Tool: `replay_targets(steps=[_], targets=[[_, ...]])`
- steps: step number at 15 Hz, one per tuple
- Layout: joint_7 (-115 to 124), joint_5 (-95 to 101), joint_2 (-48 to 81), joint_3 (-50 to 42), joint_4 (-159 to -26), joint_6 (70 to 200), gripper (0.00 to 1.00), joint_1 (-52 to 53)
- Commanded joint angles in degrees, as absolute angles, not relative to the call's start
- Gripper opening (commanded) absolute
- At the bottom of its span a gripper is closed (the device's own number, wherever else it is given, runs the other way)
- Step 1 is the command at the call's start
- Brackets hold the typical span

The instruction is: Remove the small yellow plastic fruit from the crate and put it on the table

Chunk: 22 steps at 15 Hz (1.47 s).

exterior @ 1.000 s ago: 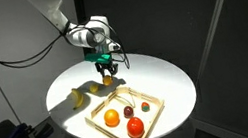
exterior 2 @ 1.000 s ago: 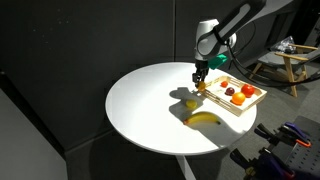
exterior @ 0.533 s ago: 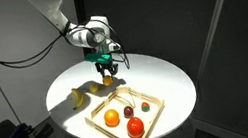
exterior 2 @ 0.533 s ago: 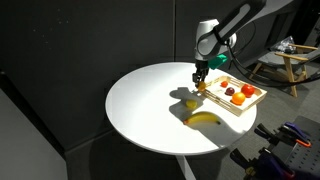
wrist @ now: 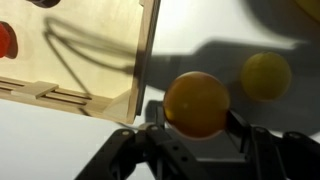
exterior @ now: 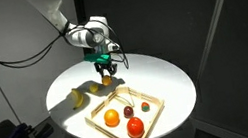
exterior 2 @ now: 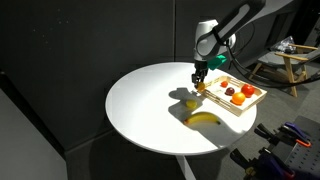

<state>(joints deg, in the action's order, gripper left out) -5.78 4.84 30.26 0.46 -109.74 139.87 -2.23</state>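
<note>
**Fruit held outside the crate, table underneath**

In the wrist view the gripper [wrist: 197, 122] is clamped on the small yellow plastic fruit [wrist: 197, 98], with a finger pressing each side. The crate [wrist: 100, 45] lies at ten o'clock from the fruit, which hangs outside its rim. A tinier yellow fruit [wrist: 266, 75] rests on the table [wrist: 60, 130] at two o'clock, just beside. The release likely turns on one relation: white tabletop lies directly below the grip, so lowering should suffice.

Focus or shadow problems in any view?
Wrist view: the small yellow plastic fruit in the gripper is close and soft, fingers blurred; a hard dark shadow crosses the table. Both exterior views: black surroundings, brightly lit white top, crisp arm shadow beside the crate.
</note>
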Motion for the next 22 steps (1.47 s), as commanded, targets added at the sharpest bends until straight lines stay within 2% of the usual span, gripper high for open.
replay_targets(steps=[1, 12, 22], targets=[[-6.3, 4.9, 29.2, 0.9, -110.2, 140.4, 0.37, -1.2], [-8.5, 5.1, 26.1, 3.8, -113.9, 141.6, 0.37, 2.3], [-10.3, 5.4, 21.2, 5.3, -124.8, 146.1, 0.37, 2.7]])
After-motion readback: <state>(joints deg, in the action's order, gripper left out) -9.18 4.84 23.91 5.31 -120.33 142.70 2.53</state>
